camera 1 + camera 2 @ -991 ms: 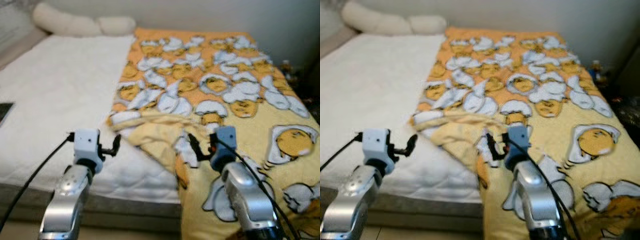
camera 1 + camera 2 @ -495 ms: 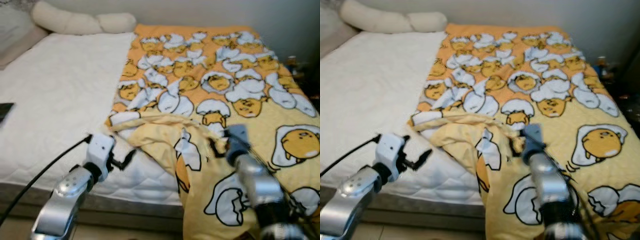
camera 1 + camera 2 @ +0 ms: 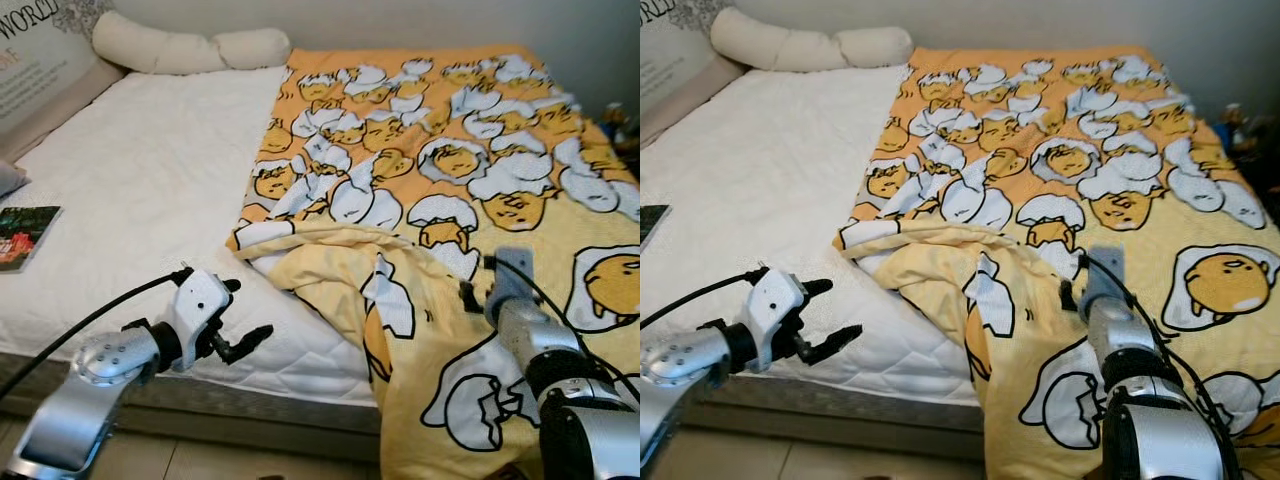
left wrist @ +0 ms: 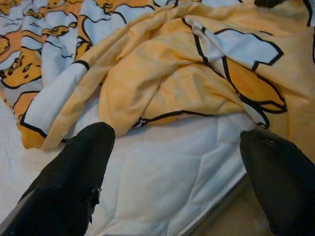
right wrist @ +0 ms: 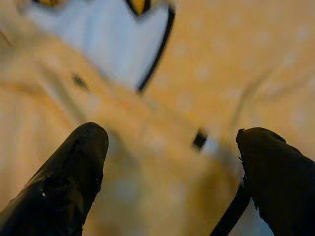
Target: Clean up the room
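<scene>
Silver metal arms, pale blue-white wrist housings, black cables, left claw (image 3: 238, 318) and right claw (image 5: 170, 172) with black fingers

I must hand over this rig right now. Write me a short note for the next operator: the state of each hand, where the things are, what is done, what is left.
Left hand: open, holding nothing, over the bare mattress near the bed's front edge, pointing at the blanket's bunched corner.
Right hand: open, close above the blanket, gripping nothing.
Blanket: yellow, covers only the bed's right half; its near-left corner is folded back in a heap.
Also on the bed: pillows at the head, a book at the left edge.
Done: nothing obvious.
Left: probably grip the bunched corner and spread the blanket; the book may need putting away.
</scene>
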Robot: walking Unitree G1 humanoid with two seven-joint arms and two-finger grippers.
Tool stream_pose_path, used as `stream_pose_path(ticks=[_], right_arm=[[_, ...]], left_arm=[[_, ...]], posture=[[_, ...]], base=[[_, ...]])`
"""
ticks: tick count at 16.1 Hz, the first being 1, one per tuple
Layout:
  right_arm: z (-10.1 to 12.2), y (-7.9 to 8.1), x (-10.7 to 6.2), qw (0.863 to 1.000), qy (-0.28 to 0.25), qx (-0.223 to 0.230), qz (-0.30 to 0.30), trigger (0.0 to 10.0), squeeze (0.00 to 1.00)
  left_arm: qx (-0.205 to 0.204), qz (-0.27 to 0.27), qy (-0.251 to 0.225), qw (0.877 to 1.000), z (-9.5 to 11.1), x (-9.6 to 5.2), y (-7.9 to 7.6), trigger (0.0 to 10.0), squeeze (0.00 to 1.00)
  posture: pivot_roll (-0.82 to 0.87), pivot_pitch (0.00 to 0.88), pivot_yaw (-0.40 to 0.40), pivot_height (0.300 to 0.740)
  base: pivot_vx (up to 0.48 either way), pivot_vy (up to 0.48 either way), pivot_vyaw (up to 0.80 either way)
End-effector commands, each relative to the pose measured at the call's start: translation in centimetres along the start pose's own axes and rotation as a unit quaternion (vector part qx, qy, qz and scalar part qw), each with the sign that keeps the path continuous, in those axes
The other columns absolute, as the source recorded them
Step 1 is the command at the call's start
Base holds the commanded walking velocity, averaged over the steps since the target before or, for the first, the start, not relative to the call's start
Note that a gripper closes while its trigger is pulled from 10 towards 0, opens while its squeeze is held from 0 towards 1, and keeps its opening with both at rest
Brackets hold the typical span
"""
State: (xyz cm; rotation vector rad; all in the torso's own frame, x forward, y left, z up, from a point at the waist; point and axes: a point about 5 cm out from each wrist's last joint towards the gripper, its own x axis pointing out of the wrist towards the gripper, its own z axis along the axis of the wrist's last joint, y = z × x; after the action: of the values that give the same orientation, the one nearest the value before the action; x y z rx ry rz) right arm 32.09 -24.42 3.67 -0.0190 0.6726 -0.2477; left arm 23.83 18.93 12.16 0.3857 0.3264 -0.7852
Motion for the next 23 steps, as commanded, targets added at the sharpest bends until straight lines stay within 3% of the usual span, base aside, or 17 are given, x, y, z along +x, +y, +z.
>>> stream_pose_path(ticks=[1, 4, 5, 6, 7, 8, 11, 12, 16, 17, 19, 20, 21, 23], right_arm=[[-0.9, -0.6, 0.1, 1.0, 0.025, 0.002, -0.011, 10.0, 0.0], [-2.1, -1.3, 0.1, 0.998, 0.049, -0.002, -0.026, 10.0, 0.0], [-2.5, -1.7, 0.0, 0.998, 0.055, 0.007, -0.03, 4.0, 0.0], [-2.6, -1.8, 0.0, 0.998, 0.055, 0.01, -0.028, 0.7, 0.0], [-2.6, -1.8, 0.0, 0.998, 0.053, 0.009, -0.027, 0.7, 0.0], [-2.5, -1.8, 0.0, 0.998, 0.052, 0.005, -0.024, 0.0, 0.0], [-2.1, -1.8, 0.1, 0.999, 0.044, -0.023, -0.011, 0.9, 0.0], [-2.0, -1.7, 0.1, 0.999, 0.044, -0.03, -0.005, 0.0, 0.0], [-2.2, -1.6, 0.0, 0.997, 0.051, -0.052, 0.03, 0.2, 0.0], [-2.4, -1.7, 0.0, 0.996, 0.055, -0.058, 0.043, 1.3, 0.0], [-2.8, -1.7, -0.1, 0.993, 0.056, -0.07, 0.07, 1.3, 0.0], [-2.8, -1.8, -0.2, 0.992, 0.055, -0.085, 0.079, 1.7, 0.0], [-2.8, -1.9, -0.3, 0.99, 0.053, -0.098, 0.088, 2.8, 0.0], [-2.5, -2.0, -0.4, 0.988, 0.048, -0.106, 0.106, 3.0, 0.0]], left_arm=[[0.006, -0.019, 0.004, 1.0, 0.3, -0.2, -0.3, 10.0, 0.0], [0.006, -0.025, 0.005, 1.0, 0.3, -0.3, -0.3, 10.0, 0.0], [0.006, -0.027, 0.007, 1.0, 0.3, -0.3, -0.3, 10.0, 0.0], [0.005, -0.029, 0.007, 1.0, 0.3, -0.3, -0.3, 10.0, 0.0], [0.005, -0.029, 0.007, 1.0, 0.4, -0.3, -0.3, 10.0, 0.0], [0.004, -0.03, 0.007, 1.0, 0.4, -0.3, -0.4, 10.0, 0.0], [0.003, -0.031, 0.007, 0.999, 0.3, -0.2, -0.5, 10.0, 0.0], [0.002, -0.03, 0.007, 1.0, 0.3, -0.1, -0.5, 10.0, 0.0], [0.002, -0.028, 0.009, 1.0, 0.1, 0.0, -0.6, 10.0, 0.0], [0.003, -0.027, 0.01, 1.0, 0.0, 0.0, -0.6, 10.0, 0.0], [0.002, -0.027, 0.012, 1.0, -0.1, -0.1, -0.8, 10.0, 0.0], [0.003, -0.026, 0.012, 1.0, -0.2, -0.1, -0.8, 10.0, 0.0], [0.003, -0.024, 0.012, 1.0, -0.2, 0.0, -0.8, 10.0, 0.0], [0.002, -0.022, 0.012, 1.0, -0.2, 0.0, -0.9, 10.0, 0.0]], posture=[[0.11, 0.051, 0.115, 0.74], [0.12, 0.064, 0.116, 0.74], [0.12, 0.063, 0.111, 0.74], [0.11, 0.059, 0.107, 0.74], [0.11, 0.059, 0.107, 0.74], [0.11, 0.057, 0.105, 0.74], [0.11, 0.047, 0.097, 0.74], [0.1, 0.043, 0.094, 0.74], [0.1, 0.033, 0.077, 0.74], [0.09, 0.028, 0.072, 0.74], [0.09, 0.023, 0.066, 0.74], [0.09, 0.02, 0.059, 0.74], [0.09, 0.019, 0.056, 0.74], [0.09, 0.018, 0.051, 0.74]], base=[[0.0, 0.0, 0.0], [0.0, 0.0, 0.0], [0.0, 0.0, 0.0], [0.0, 0.0, 0.0], [0.0, 0.0, 0.0], [0.0, 0.0, 0.0], [0.0, 0.0, 0.0], [0.0, 0.0, 0.0], [0.0, 0.0, 0.0], [0.0, 0.0, 0.0], [0.0, 0.0, 0.0], [0.0, 0.0, 0.0], [0.0, 0.0, 0.0], [0.0, 0.0, 0.0]])
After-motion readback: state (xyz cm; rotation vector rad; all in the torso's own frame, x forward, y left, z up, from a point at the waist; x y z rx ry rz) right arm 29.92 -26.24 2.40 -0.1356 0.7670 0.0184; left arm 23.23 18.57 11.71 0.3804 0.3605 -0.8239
